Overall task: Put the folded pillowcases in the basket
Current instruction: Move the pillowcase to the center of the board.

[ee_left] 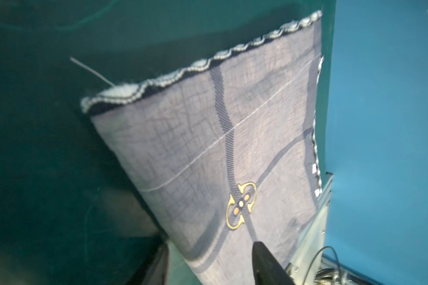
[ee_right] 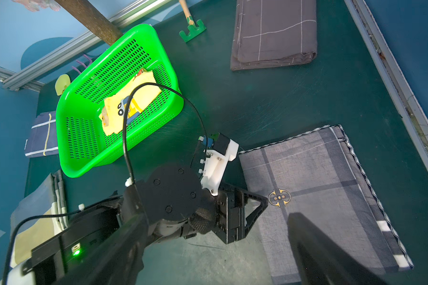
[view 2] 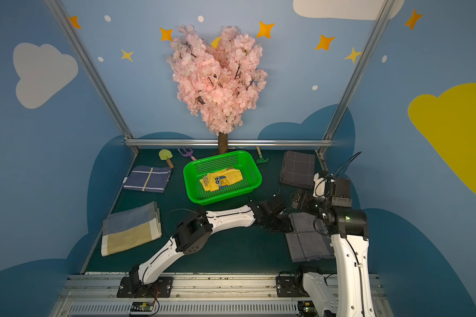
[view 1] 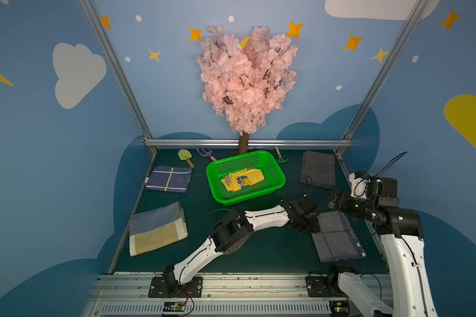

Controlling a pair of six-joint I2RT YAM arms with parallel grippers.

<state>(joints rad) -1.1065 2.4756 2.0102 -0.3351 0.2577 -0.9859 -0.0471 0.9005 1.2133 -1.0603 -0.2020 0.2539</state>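
The folded pillowcase (view 1: 338, 238) (view 2: 305, 244) is grey-blue with dark checks and a gold emblem, lying flat at the table's near right. My left gripper (view 1: 313, 222) (view 2: 286, 225) (ee_right: 257, 204) reaches across to its left edge. In the left wrist view the pillowcase (ee_left: 208, 148) fills the middle of the frame and the left gripper (ee_left: 208, 266) is open: one finger lies over the cloth, the other beside its edge with bare table between. My right gripper (view 1: 331, 200) (ee_right: 215, 259) hovers open above the pillowcase (ee_right: 319, 185). The green basket (view 1: 210, 181) (view 2: 186, 178) (ee_right: 57, 123) stands mid-table, holding a yellow cloth (view 1: 242, 178).
Other folded cloths lie around: dark grey (view 1: 318, 168) at the back right, blue checked (view 1: 168, 178) at the left, blue-and-yellow (view 1: 157, 227) at the near left. Toy garden tools (view 1: 184, 156) and a blossom tree trunk (view 1: 243, 142) line the back edge.
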